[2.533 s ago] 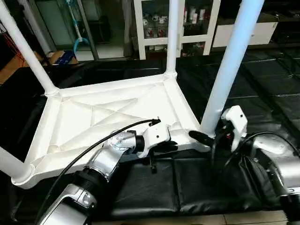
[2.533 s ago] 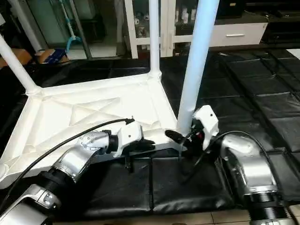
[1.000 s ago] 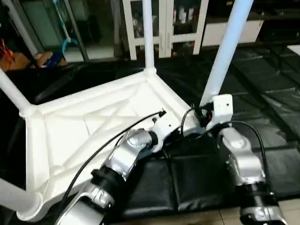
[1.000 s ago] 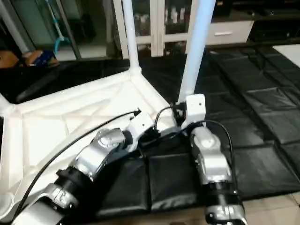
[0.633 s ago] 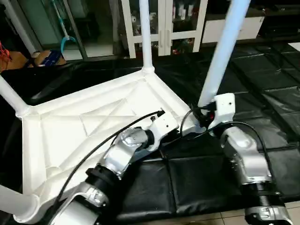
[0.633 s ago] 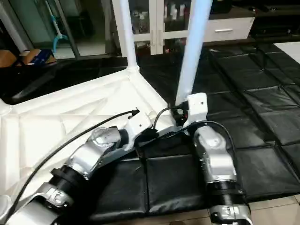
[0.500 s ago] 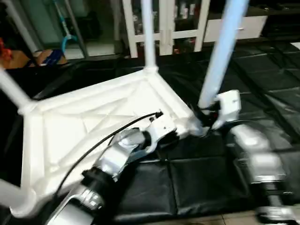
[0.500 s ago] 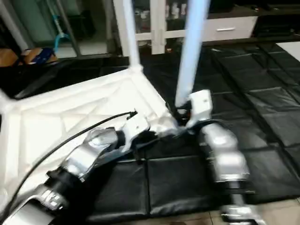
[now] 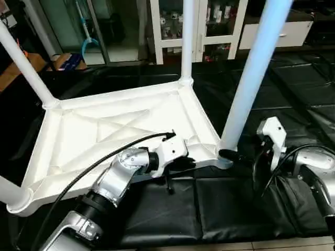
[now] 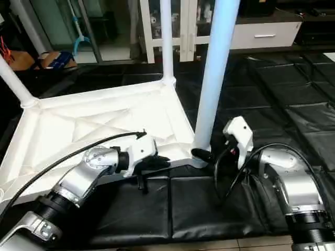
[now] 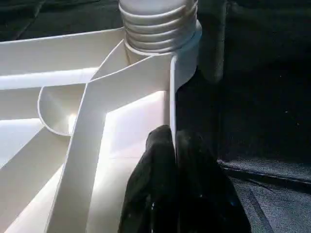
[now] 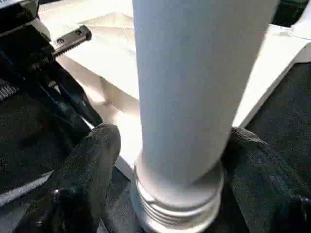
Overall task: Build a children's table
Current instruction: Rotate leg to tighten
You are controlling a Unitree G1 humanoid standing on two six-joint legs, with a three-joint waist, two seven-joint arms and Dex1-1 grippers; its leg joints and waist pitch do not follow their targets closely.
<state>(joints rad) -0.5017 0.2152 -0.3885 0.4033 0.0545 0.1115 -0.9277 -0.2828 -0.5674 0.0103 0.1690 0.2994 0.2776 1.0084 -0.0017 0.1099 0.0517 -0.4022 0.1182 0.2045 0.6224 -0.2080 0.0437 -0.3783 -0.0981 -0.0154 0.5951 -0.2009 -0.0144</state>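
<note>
The children's table lies upside down on black mats, its ribbed white tabletop facing up. White legs stand in its corner sockets: near right, far right, far left, near left. My right gripper is open at the base of the near right leg, one black finger on each side and a gap beside this one. My left gripper is shut, its tips resting against the tabletop's near rim just short of that corner socket.
Black padded mats cover the floor around the table. A white glass-door cabinet and a low white drawer unit stand behind. A box with blue items sits at the back left.
The head camera has shifted. My right gripper's fingers have spread apart around the near right leg's base. My left gripper stays shut at the rim.
</note>
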